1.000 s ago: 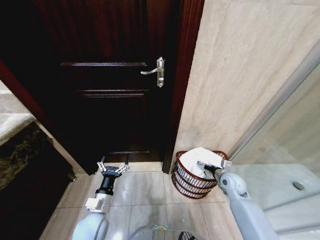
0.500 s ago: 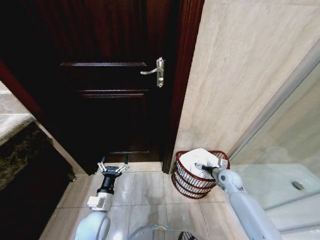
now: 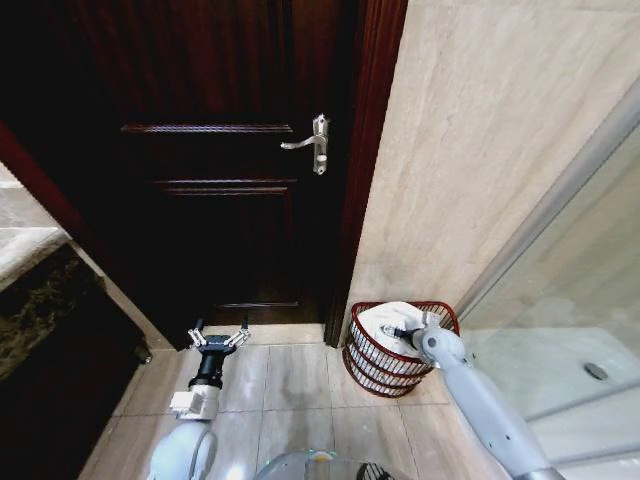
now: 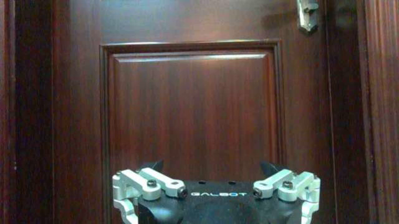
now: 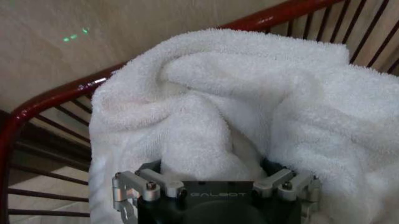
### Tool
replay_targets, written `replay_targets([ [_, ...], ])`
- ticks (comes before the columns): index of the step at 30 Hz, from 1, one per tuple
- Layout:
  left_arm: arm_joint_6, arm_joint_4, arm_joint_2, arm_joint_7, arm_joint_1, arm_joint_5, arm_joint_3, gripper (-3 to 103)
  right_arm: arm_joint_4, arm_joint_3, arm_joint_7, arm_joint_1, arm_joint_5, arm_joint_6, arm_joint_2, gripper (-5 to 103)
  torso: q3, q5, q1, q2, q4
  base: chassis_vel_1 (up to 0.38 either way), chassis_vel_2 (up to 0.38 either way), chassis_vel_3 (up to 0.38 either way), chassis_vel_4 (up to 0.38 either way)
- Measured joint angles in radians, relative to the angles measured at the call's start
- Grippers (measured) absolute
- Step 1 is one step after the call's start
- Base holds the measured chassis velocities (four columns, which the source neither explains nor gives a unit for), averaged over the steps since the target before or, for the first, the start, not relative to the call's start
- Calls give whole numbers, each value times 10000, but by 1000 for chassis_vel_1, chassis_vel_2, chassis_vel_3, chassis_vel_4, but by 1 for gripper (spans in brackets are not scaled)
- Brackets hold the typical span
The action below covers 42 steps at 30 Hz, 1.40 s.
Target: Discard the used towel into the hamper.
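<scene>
Left gripper [image 3: 217, 338] hangs idle over the floor tiles before the dark wooden door [image 3: 215, 160], fingers spread wide, nothing between them. Over to the wire hamper [image 3: 372, 362] by the marble wall: the white towel [image 3: 388, 318] sits bunched inside it. Right gripper [image 3: 402, 331] is down in the cloth (fingers open, though terry hides the tips). Pressing-down step; the next move calls for lifting clear.

White terry towel [image 5: 249, 102] at my right end effector [image 5: 215, 170]; reddish-brown open-bar hamper [image 3: 372, 358]; dark mahogany door [image 3: 210, 150].
</scene>
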Motion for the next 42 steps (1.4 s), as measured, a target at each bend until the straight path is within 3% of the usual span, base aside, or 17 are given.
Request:
replay_targets([
  [11, 48, 99, 131, 58, -154, -69, -25, 100, -214, 273, 118, -180, -459, 10, 248, 100, 0, 3, 0, 0, 2, 0, 0, 0, 0],
  [19, 67, 99, 114, 102, -189, -81, 22, 100, 2087, 1063, 1141, -995, -421, 13, -30, 100, 1, 1, 2, -1, -2, 0, 0, 0, 0],
  [23, 157, 83, 6, 174, -219, 5, 92, 100, 3546, 1548, 565, -1698, -1240, 75, -420, 100, 0, -3, 2, -1, -7, 0, 0, 0, 0],
  [27, 234, 82, -92, 202, -296, 116, 132, 100, 3531, 1614, 274, -1434, -1456, 197, -518, 100, 0, 2, 1, -1, -5, 0, 0, 0, 0],
  [36, 357, -6, -202, 279, -366, 331, 135, 100, 1134, 811, -1266, 633, -1592, 162, 165, 100, 1, 1, 2, -3, 3, 0, 0, 0, 0],
  [42, 363, -23, -140, 282, -325, 304, 43, 100, 349, 571, -1494, 1017, -1995, 100, 404, 100, -6, -18, -3, -1, 0, 0, 0, 0, 0],
])
